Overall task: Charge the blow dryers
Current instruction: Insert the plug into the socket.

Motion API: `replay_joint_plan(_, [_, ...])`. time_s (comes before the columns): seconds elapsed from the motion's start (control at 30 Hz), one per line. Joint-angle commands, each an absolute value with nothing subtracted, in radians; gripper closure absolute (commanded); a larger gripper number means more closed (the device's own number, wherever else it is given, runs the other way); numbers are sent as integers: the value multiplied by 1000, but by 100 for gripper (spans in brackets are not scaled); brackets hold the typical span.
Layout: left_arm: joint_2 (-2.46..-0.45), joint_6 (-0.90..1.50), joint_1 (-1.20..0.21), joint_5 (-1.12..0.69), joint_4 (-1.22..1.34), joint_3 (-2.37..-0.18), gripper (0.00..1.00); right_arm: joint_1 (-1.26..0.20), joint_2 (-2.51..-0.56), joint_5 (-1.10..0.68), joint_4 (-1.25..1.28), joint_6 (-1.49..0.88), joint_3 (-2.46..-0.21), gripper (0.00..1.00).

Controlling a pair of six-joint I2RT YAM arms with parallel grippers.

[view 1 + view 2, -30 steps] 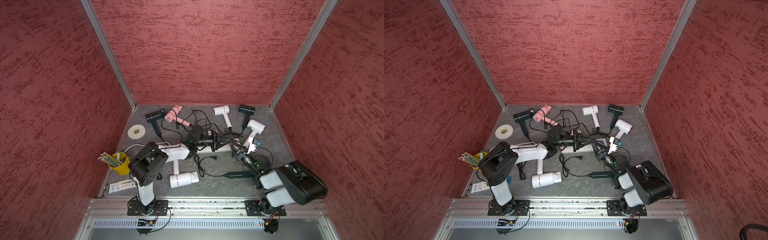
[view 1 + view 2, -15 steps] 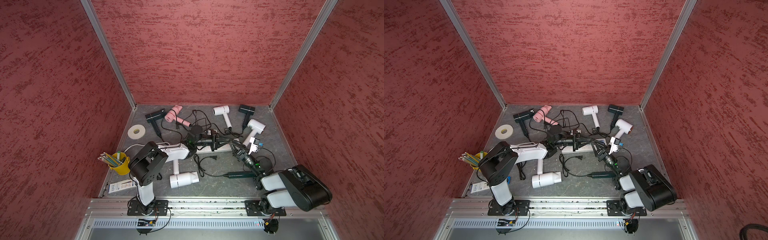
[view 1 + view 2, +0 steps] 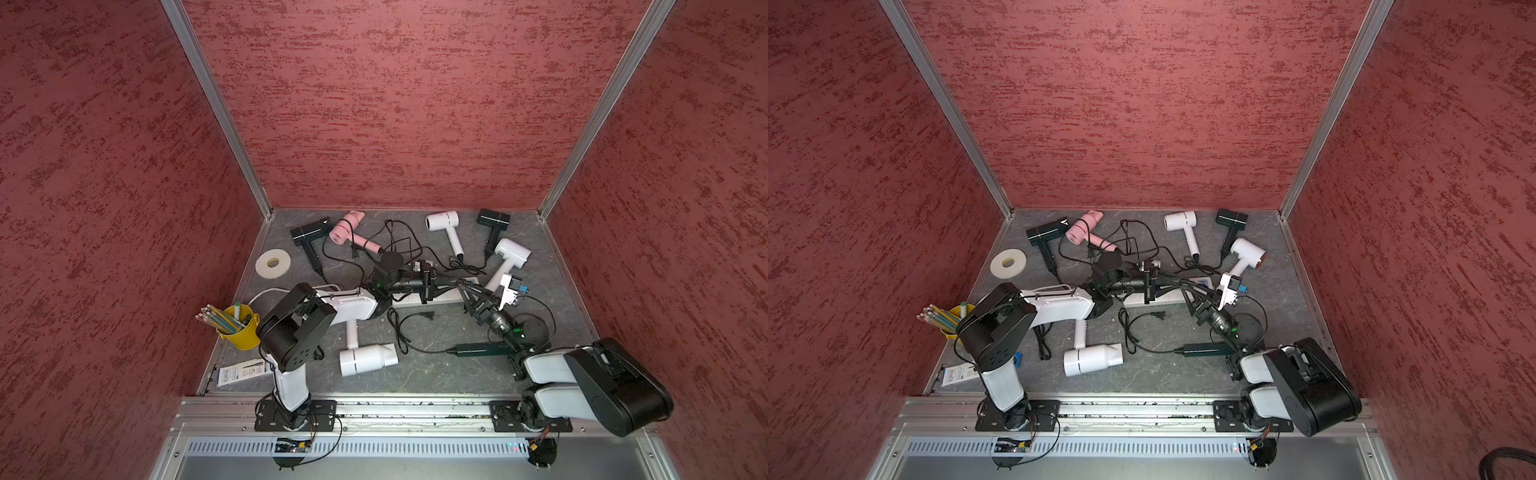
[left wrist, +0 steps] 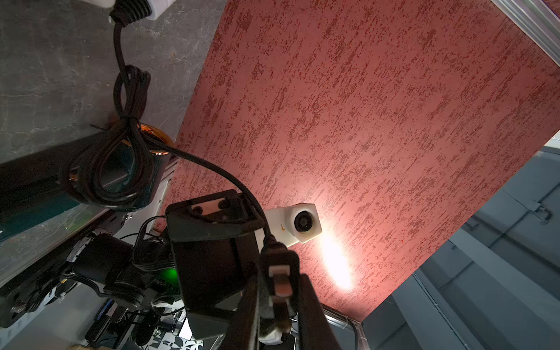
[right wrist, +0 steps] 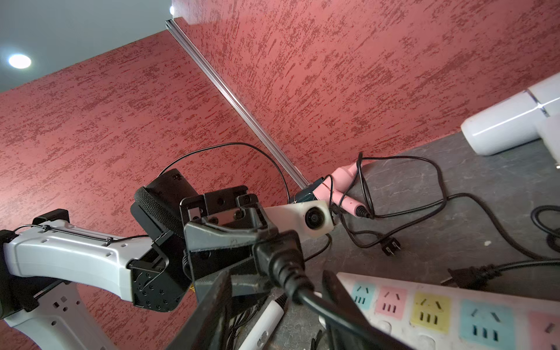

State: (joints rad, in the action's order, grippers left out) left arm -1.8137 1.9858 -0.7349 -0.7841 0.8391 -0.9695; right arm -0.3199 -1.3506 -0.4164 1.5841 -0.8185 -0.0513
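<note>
A: In both top views, can see T-shaped blow dryers (image 3: 365, 360), white, pink and dark, scattered flat over the grey stone-look table (image 3: 415, 374). Cannot judge either grip there.

B: From the right wrist, can see the long white power strip with pastel sockets (image 5: 424, 312), and the right gripper (image 5: 277, 277) parted, straddling a black cord (image 5: 303, 292) without pinching.

A: From the left wrist, find the left gripper (image 4: 280, 298) clamped on that cord's black two-pin plug (image 4: 277, 257).

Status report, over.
Left gripper shut on plug of white dryer. Right gripper open around its cord. Power strip alongside, near sockets empty. Loose plug beside it.
</note>
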Motion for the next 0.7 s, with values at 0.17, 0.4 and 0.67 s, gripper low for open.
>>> replay_joint_plan(0.17, [-1790, 1987, -744, -815, 881, -956, 91, -320, -1373, -425, 1835, -816, -96, 58])
replay_joint_plan(0.4, [-1799, 1990, -746, -818, 893, -951, 91, -319, -1375, -418, 1835, -815, -107, 61])
replay_joint_plan(0.67, [-1798, 1991, -750, -816, 896, -949, 91, -319, -1398, -401, 1835, -815, -122, 60])
